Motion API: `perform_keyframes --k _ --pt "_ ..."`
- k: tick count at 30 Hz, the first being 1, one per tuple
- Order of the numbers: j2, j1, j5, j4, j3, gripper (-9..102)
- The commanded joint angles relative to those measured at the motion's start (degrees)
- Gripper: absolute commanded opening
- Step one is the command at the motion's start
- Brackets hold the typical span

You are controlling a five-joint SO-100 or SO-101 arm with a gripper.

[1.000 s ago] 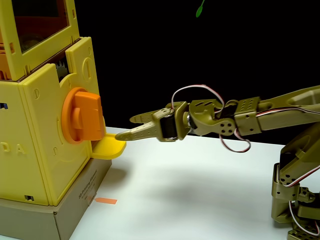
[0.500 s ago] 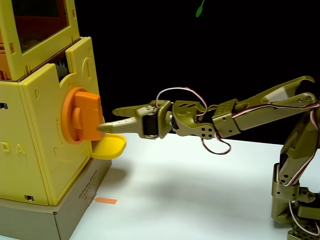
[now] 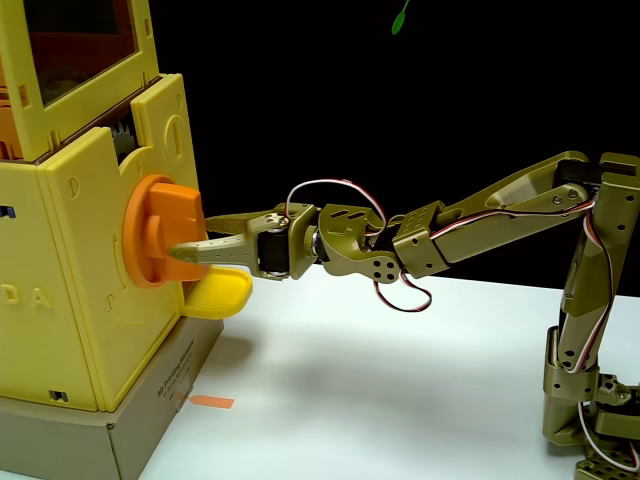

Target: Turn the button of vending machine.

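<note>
Olive-green two-finger jaws (image 3: 188, 240) spread partly apart, one finger above, one below, tips at the raised bar of the large orange plastic knob (image 3: 160, 232) in the fixed view; lower fingertip touches or overlaps the bar's lower edge, upper finger runs just beside its right face. Cannot tell if the bar sits between the fingers yet, nothing pinched as far as visible. Knob sits on the right-facing side panel of the tall boxy yellow plastic vending machine (image 3: 85, 290), bar roughly upright, small rounded yellow tray (image 3: 218, 296) just under it. Knob looks rigid moulded plastic, smooth so likely slippery, probably some resistance from the mechanism behind; best hold is across the bar's two flat faces, fingers straddling it, then rotate from the wrist. Round disc base gives no purchase. Machine stands on a brown cardboard box (image 3: 110, 425) on the white counter (image 3: 400, 380), light toy, could shift if pushed hard. Olive arm (image 3: 480, 225) reaches in near-level from its base at right, red-white wires looping at the wrist.
</note>
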Motion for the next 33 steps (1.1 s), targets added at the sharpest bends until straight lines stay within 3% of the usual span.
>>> perform_keyframes --k 1,25,33 --pt "-0.1 -0.5 0.5 -1.7 -3.3 35" --pt "-1.1 -2.8 -1.9 -7.6 -0.2 6" --pt "-1.4 -2.9 -2.3 -7.7 1.4 10"
